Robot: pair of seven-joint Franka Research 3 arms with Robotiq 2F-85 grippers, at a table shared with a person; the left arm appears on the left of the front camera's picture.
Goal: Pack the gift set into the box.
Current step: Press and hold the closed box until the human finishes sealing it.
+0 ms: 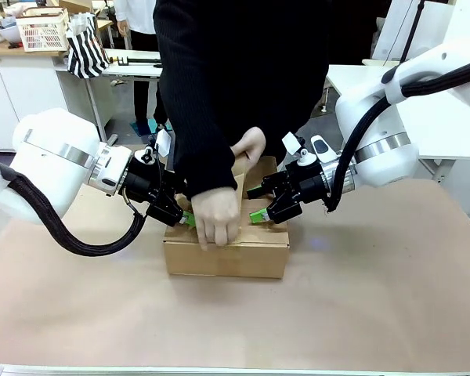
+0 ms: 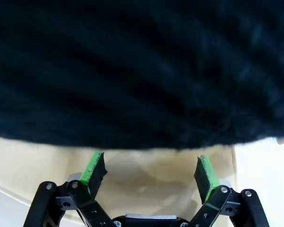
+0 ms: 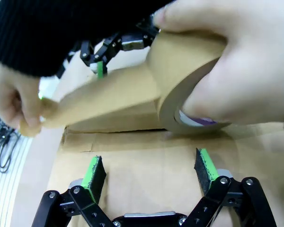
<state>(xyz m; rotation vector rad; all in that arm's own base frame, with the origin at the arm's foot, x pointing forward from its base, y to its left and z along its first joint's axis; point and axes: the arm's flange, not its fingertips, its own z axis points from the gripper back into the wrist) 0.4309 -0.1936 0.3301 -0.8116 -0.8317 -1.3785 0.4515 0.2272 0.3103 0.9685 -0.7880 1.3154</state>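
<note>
The box is a plain brown corrugated cardboard carton, shallow and rectangular. It rests flat on the brown-paper-covered table, at its centre. Its top flaps lie folded down and appear closed. The long front wall faces the camera, upright and unmarked.

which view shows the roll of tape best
The right wrist view: the roll of brown tape sits close up in the person's hand, a strip pulled out over the closed box. In the front view the hands hide the roll. The left wrist view shows a dark sleeve instead.
</note>
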